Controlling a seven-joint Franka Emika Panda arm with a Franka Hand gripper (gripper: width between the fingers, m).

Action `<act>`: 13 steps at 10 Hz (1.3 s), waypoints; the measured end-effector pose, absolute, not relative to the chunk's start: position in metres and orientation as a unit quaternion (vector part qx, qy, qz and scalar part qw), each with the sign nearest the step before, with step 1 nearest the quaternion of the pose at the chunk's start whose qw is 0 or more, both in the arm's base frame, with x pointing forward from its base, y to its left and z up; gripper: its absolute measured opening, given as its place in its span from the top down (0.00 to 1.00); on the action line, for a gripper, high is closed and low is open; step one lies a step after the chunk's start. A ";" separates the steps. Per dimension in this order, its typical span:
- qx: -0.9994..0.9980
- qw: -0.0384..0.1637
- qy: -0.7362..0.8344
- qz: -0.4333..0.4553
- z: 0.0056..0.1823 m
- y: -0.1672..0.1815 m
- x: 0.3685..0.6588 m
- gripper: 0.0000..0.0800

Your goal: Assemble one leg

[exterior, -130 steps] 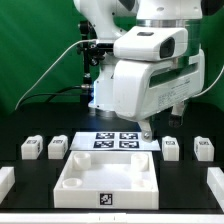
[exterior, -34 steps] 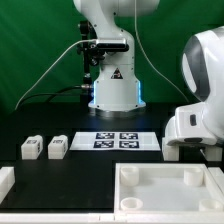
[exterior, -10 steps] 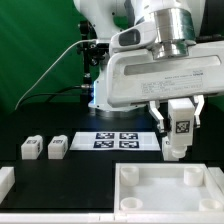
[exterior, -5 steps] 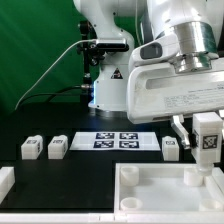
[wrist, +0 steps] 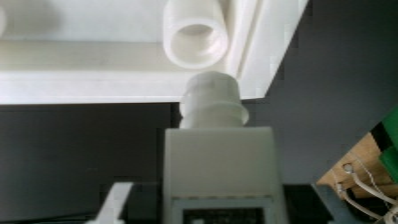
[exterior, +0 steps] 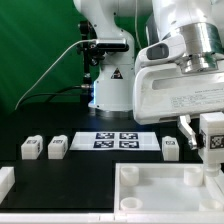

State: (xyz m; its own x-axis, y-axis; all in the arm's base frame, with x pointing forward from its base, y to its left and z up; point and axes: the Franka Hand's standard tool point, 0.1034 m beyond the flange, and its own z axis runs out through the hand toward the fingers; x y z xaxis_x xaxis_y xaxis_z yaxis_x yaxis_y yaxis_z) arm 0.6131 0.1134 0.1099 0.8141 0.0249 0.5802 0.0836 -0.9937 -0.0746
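Note:
My gripper is shut on a leg, a small white block with a black-and-white tag. It holds the leg upright above the far right corner of the large white tray. In the wrist view the held leg points its rounded peg at the tray's corner socket, with the peg tip overlapping the tray's rim. One finger shows beside the leg. Three more legs lie on the black table: two on the exterior view's left and one by the gripper.
The marker board lies behind the tray, in front of the arm's base. A white block sits at the exterior view's left edge. A wooden-looking object shows at the wrist view's edge.
The gripper has carried the leg toward the exterior view's right over the last second. Earlier the tray lay in the middle; it now lies at the right.

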 end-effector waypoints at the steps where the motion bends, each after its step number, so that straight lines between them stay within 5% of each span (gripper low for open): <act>1: -0.951 0.046 -0.026 -0.306 0.103 0.109 0.615 0.64; 6: -0.955 0.048 -0.019 -0.293 0.074 0.108 0.622 0.64; 13: -0.958 0.049 -0.025 -0.283 0.057 0.117 0.616 0.64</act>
